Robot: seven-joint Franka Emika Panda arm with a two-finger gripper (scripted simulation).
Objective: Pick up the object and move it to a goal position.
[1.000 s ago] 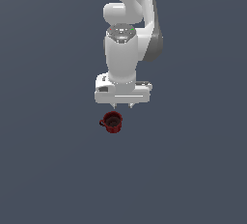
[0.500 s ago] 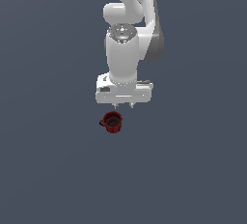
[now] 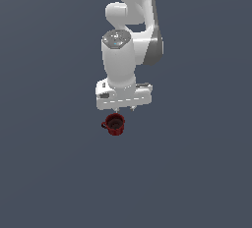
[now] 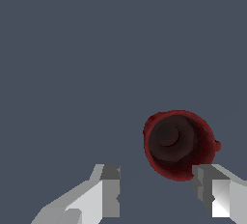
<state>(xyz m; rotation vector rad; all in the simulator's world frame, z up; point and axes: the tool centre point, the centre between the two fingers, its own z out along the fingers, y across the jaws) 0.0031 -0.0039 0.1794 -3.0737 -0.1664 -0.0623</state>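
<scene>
Below hand, mug upright, apparently untouched; hand spread, one fingertip beside rim.

Flat even simulator light, sharp throughout, no cast shadows, no glare, blocky low-detail edges

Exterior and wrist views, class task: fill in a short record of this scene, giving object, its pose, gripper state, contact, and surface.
object: small dark red mug, with a side handle
pose: upright, opening facing up, dark interior visible
gripper: white gripper, jaws open, above the mug
alignment: in the wrist view the mug sits off-centre, close to one finger
contact: none visible; mug not grasped
surface: plain grey-blue floor
</scene>
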